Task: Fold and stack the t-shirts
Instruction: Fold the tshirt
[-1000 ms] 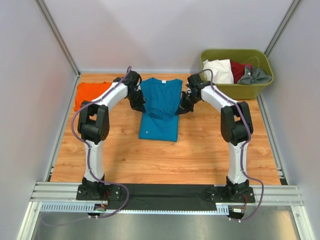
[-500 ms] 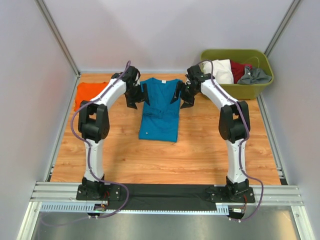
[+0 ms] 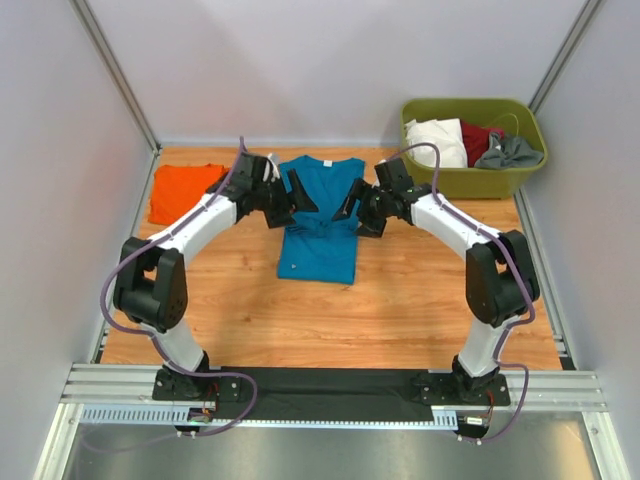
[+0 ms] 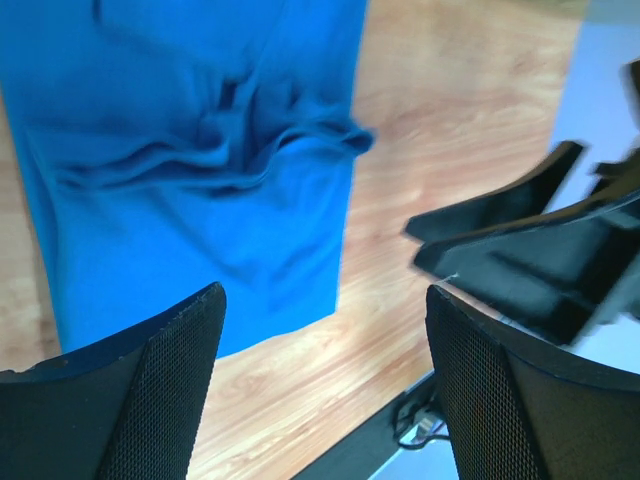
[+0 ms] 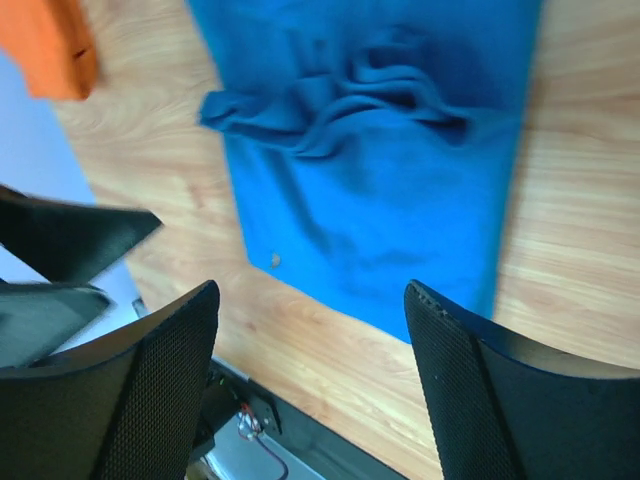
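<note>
The teal-blue t-shirt [image 3: 318,240] lies flat on the wooden table, folded into a long narrow strip with a bunched ridge of cloth across its middle [image 4: 200,160] [image 5: 380,150]. The orange t-shirt [image 3: 183,190] lies folded at the far left, and its corner shows in the right wrist view [image 5: 45,40]. My left gripper [image 3: 298,200] [image 4: 325,295] hovers open over the teal shirt's left edge. My right gripper [image 3: 350,208] [image 5: 312,290] hovers open over its right edge. Neither holds anything.
An olive-green tub [image 3: 425,110] with white, red and grey clothes stands at the far right corner. Grey walls close in the table on three sides. A black mat and a metal rail [image 3: 330,385] run along the near edge.
Both grippers have opened and let go of the teal shirt. They have lifted and swung inward over the shirt. The shirt's sides now lie folded in on the table.
</note>
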Motion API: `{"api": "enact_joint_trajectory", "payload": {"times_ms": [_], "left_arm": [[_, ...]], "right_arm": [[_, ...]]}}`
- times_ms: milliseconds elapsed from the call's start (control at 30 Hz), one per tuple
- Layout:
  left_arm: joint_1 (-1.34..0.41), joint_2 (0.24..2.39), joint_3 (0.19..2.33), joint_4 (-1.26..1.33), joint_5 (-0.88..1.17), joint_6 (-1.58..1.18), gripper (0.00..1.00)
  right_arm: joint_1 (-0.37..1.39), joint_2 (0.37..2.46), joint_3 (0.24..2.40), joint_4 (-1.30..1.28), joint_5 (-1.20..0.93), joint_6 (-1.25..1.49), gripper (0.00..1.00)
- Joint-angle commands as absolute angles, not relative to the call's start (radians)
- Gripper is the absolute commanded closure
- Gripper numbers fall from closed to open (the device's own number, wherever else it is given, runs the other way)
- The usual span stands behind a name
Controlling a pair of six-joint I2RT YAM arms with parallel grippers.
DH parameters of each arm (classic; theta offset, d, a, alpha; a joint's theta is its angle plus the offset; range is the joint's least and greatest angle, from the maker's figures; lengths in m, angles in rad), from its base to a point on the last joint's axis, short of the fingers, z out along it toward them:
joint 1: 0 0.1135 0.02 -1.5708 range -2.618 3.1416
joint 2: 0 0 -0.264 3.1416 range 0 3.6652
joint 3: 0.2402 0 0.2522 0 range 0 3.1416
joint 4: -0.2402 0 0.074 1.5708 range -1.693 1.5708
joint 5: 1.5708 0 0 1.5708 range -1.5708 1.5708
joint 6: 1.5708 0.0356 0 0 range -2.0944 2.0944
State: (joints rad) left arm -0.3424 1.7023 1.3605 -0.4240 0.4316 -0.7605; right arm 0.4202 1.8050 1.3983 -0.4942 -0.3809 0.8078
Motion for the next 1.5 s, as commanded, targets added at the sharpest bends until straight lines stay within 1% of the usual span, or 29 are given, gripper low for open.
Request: {"api": "enact_joint_trajectory", "payload": {"times_ms": [0, 167, 300, 400, 533, 700, 867, 967, 1100, 1200, 1233, 1267, 1367, 1467], "left_arm": [[-0.386, 1.717, 1.249, -0.243, 0.407, -0.877, 0.13], [-0.42, 1.75, 1.128, -0.072, 0.302, -1.006, 0.13], [-0.425, 1.802, 1.138, -0.005, 0.253, -1.022, 0.14], [-0.426, 1.85, 1.201, -0.012, 0.226, -1.009, 0.15], [-0.433, 1.96, 1.29, -0.026, 0.238, -1.015, 0.16], [-0.434, 2.046, 1.384, -0.034, 0.232, -1.023, 0.16], [-0.434, 2.115, 1.497, -0.067, 0.163, -0.982, 0.16], [-0.428, 2.16, 1.564, -0.101, 0.158, -0.965, 0.16], [-0.393, 2.088, 1.583, -0.126, 0.189, -0.904, 0.17], [-0.345, 1.944, 1.601, -0.138, 0.189, -0.787, 0.14], [-0.33, 1.931, 1.646, -0.147, 0.192, -0.755, 0.13], [-0.313, 1.93, 1.673, -0.155, 0.21, -0.689, 0.11], [-0.256, 1.977, 1.791, -0.193, 0.262, -0.638, 0.12], [-0.238, 2.045, 1.854, -0.241, 0.203, -0.614, 0.12]], "right_arm": [[0.394, 1.75, 1.348, -0.399, -0.272, 0.89, 0.23], [0.341, 1.677, 1.351, -0.474, -0.096, 0.92, 0.21], [0.296, 1.62, 1.351, -0.477, -0.048, 0.876, 0.21], [0.262, 1.603, 1.364, -0.515, -0.046, 0.838, 0.2], [0.221, 1.601, 1.338, -0.529, -0.08, 0.83, 0.21], [0.215, 1.609, 1.305, -0.502, -0.129, 0.836, 0.22], [0.213, 1.629, 1.313, -0.483, -0.164, 0.822, 0.22], [0.215, 1.646, 1.327, -0.466, -0.202, 0.799, 0.23], [0.213, 1.663, 1.371, -0.445, -0.241, 0.73, 0.23], [0.216, 1.702, 1.463, -0.455, -0.265, 0.669, 0.23], [0.215, 1.713, 1.485, -0.454, -0.27, 0.657, 0.23], [0.216, 1.724, 1.514, -0.453, -0.27, 0.644, 0.23], [0.218, 1.775, 1.604, -0.454, -0.264, 0.611, 0.23], [0.221, 1.842, 1.667, -0.44, -0.276, 0.58, 0.24]]}}
